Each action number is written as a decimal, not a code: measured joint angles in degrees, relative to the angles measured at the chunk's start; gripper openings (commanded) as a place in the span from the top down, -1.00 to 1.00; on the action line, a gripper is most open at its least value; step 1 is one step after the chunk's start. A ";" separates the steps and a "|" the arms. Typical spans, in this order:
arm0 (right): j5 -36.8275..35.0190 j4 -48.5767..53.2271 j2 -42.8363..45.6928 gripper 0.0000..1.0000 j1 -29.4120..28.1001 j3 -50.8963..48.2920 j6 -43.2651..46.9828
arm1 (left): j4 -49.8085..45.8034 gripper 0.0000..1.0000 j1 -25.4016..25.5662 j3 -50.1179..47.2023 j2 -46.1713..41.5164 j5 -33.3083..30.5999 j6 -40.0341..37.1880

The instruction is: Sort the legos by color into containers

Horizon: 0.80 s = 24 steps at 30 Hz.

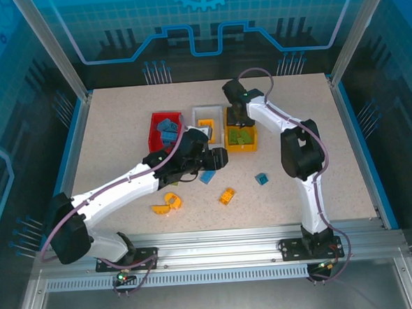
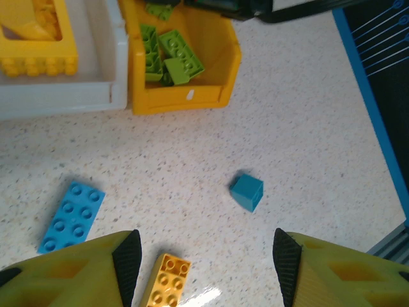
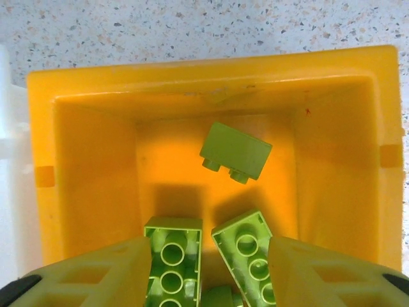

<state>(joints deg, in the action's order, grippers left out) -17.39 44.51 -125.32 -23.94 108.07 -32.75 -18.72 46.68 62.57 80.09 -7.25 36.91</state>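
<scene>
My right pincer (image 3: 208,268) hangs wide and empty over the yellow bin (image 3: 89,160) of green bricks (image 3: 235,151), so next I think my left pincer (image 2: 206,259), also wide, should grab the little blue block (image 2: 246,192) near that bin.

bins (image 1: 207,109) side by side, legos (image 1: 227,196) in front

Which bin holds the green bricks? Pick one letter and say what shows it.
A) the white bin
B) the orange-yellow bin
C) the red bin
B: the green bricks lie on the floor of the orange-yellow bin, as the right wrist view looking down into it shows.
</scene>
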 measured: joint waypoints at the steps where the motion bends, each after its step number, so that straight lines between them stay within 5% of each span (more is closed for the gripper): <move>1: 0.00 0.00 1.05 -0.01 -0.09 -0.50 0.11 | -0.63 -0.24 0.02 -0.59 -0.44 -0.09 -0.02; 14: -1.42 -6.71 36.85 0.03 -8.61 -19.76 1.09 | -11.21 -0.27 0.33 -8.26 -7.65 -3.58 -0.42; 19: 1.95 -11.65 49.53 -0.07 -17.05 -34.67 3.76 | -19.43 -0.34 0.33 -12.35 -14.56 -5.86 3.82; 24: 6.25 -14.27 53.27 -0.12 -28.24 -46.90 4.50 | -27.82 -0.45 0.33 -18.80 -22.73 -7.13 9.35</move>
<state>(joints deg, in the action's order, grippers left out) -11.14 30.24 -72.05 -52.18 61.17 -28.25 -46.54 47.00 43.77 57.36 -14.37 46.26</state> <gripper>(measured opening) 0.558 0.721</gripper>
